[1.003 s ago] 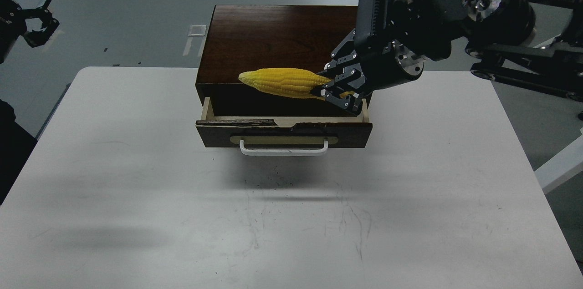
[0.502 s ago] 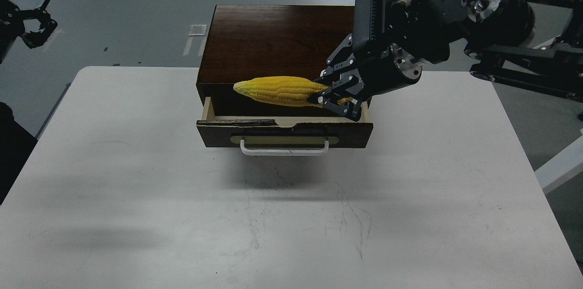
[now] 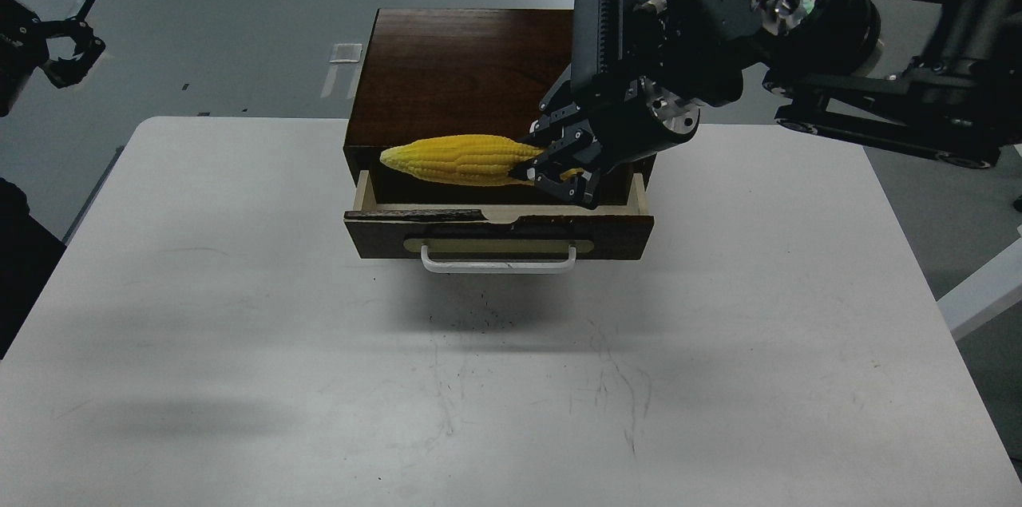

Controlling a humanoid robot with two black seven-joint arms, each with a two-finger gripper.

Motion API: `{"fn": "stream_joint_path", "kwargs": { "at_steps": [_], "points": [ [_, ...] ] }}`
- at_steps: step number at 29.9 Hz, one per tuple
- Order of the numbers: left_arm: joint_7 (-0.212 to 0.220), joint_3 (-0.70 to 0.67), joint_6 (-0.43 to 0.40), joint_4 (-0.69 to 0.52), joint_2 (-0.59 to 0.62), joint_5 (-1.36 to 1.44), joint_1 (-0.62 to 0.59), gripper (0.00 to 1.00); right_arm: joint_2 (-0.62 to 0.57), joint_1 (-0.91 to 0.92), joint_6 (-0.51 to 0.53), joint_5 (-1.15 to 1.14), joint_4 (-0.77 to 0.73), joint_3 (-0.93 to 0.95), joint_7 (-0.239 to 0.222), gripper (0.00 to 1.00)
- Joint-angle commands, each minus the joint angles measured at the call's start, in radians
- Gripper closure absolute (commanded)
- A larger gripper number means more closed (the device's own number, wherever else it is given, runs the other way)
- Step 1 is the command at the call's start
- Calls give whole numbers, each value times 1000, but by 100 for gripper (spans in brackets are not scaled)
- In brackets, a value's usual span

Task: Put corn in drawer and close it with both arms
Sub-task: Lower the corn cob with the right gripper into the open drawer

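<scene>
right gripper [image 3: 551, 164] clamps corn [image 3: 451, 160] level above open drawer [image 3: 499, 231]; arm reaching leftward

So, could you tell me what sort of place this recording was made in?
Probably a robotics lab or test room, not a home: a bare white table on a grey painted floor, one small cabinet as a prop, and black equipment frames standing alongside.
</scene>
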Motion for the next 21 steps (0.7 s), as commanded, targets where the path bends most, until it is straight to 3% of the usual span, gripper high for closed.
{"fn": "stream_joint_path", "kwargs": {
  "at_steps": [1,6,11,13,21],
  "points": [
    [0,0,0,2,1,-3,7,2,13,0,0,0,-27,0,0,76],
    [-2,0,0,2,1,-4,12,2,38,0,3,-2,-39,-2,0,75],
    [-2,0,0,2,1,-6,17,2,38,3,3,-2,-39,0,0,67],
    [-2,0,0,2,1,-6,17,2,38,6,3,-2,-39,1,-2,60],
    [-2,0,0,2,1,-6,20,2,36,7,2,0,-36,0,-2,55]
  ]
}}
